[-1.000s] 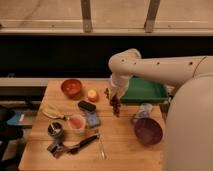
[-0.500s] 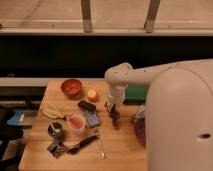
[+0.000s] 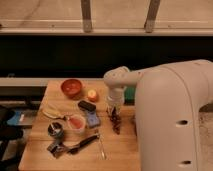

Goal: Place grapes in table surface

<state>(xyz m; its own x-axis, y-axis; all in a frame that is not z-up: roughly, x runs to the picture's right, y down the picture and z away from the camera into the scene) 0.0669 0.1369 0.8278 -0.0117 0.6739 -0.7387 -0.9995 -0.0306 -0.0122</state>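
Observation:
The grapes [image 3: 116,122], a dark maroon elongated bunch, are at the middle of the light-brown table surface [image 3: 117,152], stretching toward the front. They sit directly below my gripper [image 3: 115,109], which points down from the white arm [image 3: 165,115]. The bunch's lower end seems to reach the wood. Its top meets the gripper, and I cannot tell whether it is still held.
Left of the grapes lie a blue object [image 3: 92,119], a black object [image 3: 86,106], a pink cup [image 3: 76,122], a banana [image 3: 52,114] and a dark can [image 3: 55,130]. An orange bowl [image 3: 71,87] and a round fruit [image 3: 92,95] sit at the back. A black tool [image 3: 75,146] lies in front. The arm hides the table's right side.
The arm has swung closer and now covers the right of the table, including the purple bowl. The gripper and grapes have come down and slightly forward toward the wood.

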